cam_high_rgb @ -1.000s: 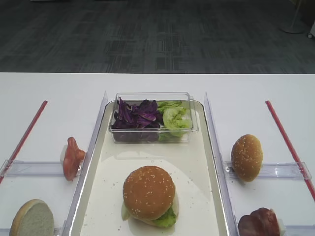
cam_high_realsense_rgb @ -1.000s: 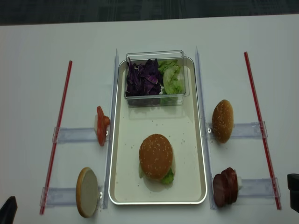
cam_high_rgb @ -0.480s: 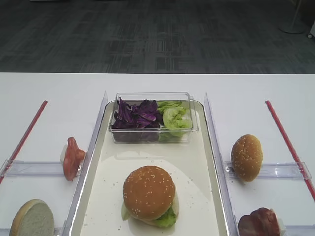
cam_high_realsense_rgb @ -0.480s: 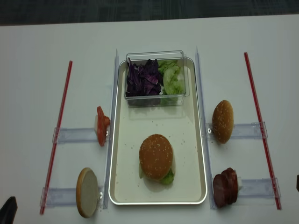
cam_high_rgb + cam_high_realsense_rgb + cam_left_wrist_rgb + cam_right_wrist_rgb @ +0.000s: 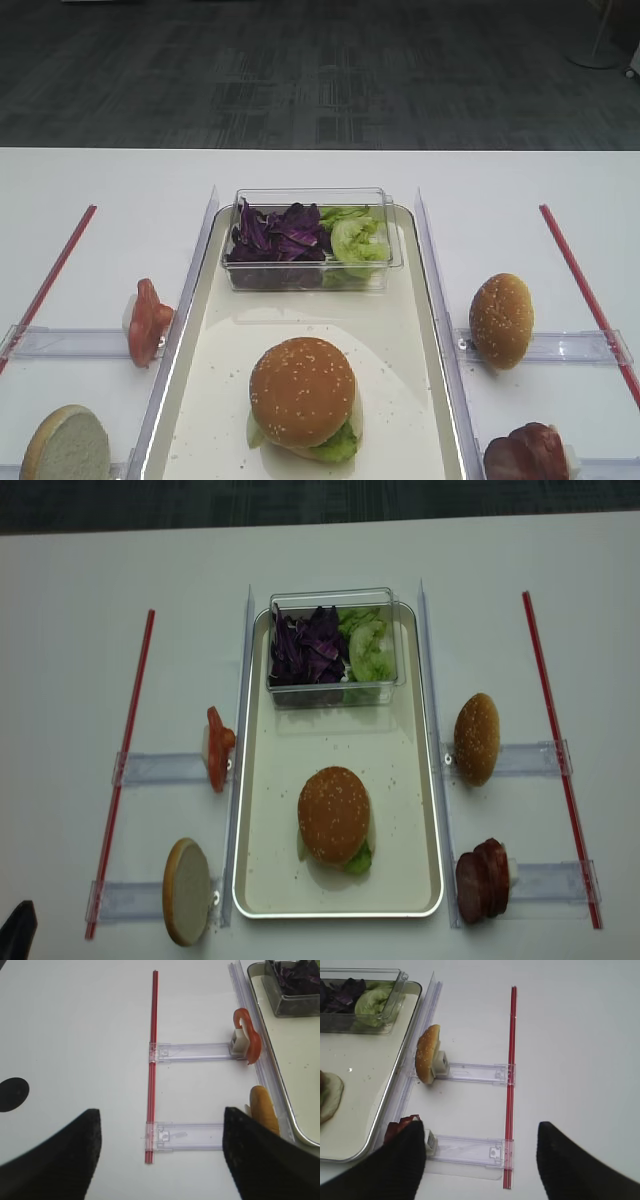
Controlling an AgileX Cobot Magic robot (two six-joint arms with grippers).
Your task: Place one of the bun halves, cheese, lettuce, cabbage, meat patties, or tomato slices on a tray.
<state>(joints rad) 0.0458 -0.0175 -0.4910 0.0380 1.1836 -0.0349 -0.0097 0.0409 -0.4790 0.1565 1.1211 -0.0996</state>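
A sesame bun half tops a stack with lettuce on the cream tray. Another bun half stands on edge right of the tray. The meat patties are nearer, partly behind a finger. Tomato slices stand left of the tray. Cabbage and lettuce fill a clear box. Cheese is out of view. My right gripper and left gripper hang open off to the near outer sides of the clear holders, holding nothing.
A pale flat-faced bun half stands at the near left. Clear plastic holders lie on both sides of the tray. Red strips run along the white table's outer sides.
The right gripper has slid off the lower right edge of the overhead view. The food and the left gripper have not moved.
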